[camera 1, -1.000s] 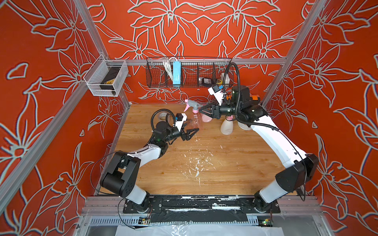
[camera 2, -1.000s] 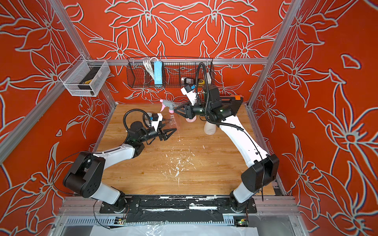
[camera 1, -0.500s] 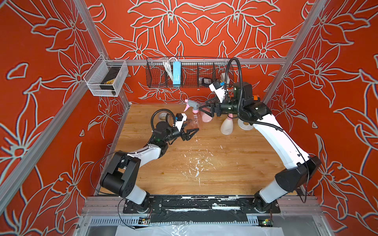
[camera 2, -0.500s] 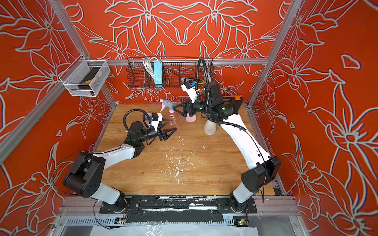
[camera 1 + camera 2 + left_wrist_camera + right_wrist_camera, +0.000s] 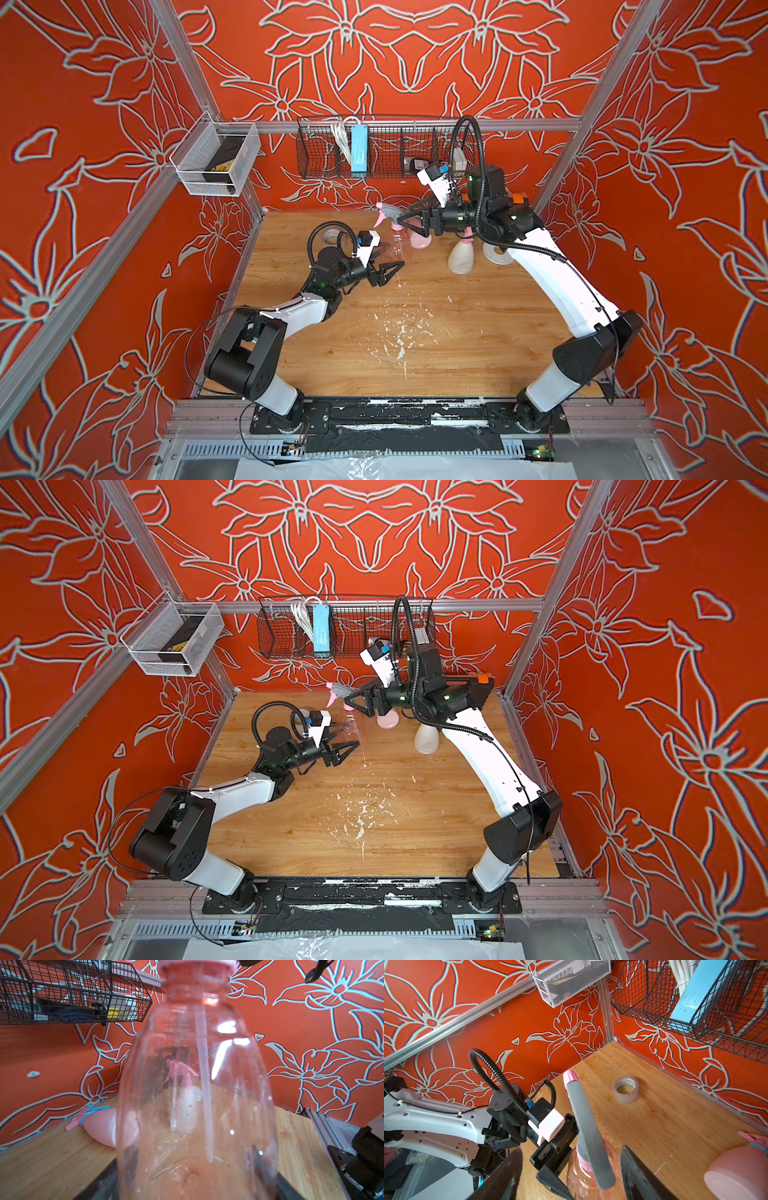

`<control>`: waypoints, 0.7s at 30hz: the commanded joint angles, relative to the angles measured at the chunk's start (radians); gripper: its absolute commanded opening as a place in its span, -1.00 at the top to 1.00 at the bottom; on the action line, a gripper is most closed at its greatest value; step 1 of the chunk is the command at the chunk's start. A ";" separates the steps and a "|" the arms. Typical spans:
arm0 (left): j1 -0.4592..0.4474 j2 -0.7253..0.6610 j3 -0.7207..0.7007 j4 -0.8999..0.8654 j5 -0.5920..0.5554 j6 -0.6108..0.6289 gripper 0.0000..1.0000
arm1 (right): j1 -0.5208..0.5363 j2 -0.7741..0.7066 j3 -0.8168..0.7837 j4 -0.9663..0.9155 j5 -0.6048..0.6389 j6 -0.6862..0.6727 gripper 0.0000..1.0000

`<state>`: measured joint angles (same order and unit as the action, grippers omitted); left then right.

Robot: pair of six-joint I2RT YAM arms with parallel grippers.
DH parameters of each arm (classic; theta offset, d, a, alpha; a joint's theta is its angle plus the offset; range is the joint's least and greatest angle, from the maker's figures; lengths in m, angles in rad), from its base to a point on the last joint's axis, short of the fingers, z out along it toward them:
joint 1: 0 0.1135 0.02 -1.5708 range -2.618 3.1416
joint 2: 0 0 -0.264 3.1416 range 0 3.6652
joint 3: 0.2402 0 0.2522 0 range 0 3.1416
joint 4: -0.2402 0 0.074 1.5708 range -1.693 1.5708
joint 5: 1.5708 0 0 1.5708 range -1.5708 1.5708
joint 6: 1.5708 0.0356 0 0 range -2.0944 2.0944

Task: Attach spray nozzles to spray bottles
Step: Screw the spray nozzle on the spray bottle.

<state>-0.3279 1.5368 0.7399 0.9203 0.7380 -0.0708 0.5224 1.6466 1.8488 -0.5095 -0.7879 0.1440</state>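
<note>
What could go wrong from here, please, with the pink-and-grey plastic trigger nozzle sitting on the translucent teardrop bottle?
1. The right gripper is open, jaws either side of the pink-and-grey plastic trigger nozzle; pulling back, a jaw might snag it.
2. Its collar's tightness cannot be seen, so it may tilt on the translucent teardrop bottle in the left gripper.
3. The opaque pink bottle lying nearby could be knocked.

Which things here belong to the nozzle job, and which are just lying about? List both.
Job:
- clear bottle, held by the left tool
- grey nozzle on it, between the open right tool
- pink bottle, lying down, with pink nozzle
- cream bottle, standing

Lying about:
- tape roll
- white roll
- black basket
- power strip
- white basket
</note>
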 commanded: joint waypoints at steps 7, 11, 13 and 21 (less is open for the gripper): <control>0.001 0.004 0.029 0.019 -0.003 0.009 0.11 | 0.027 -0.007 0.002 0.001 -0.029 0.006 -0.36; 0.001 0.004 0.031 0.017 -0.006 0.010 0.11 | 0.033 -0.028 -0.023 0.009 -0.025 0.009 -0.35; 0.002 0.004 0.031 0.017 -0.006 0.009 0.11 | 0.037 -0.039 -0.039 0.019 -0.027 0.016 -0.33; 0.001 0.001 0.036 0.008 -0.008 0.011 0.11 | 0.083 -0.068 -0.073 0.026 -0.001 0.018 -0.30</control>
<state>-0.3279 1.5368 0.7406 0.9184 0.7319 -0.0704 0.5835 1.6199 1.7855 -0.5068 -0.7849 0.1577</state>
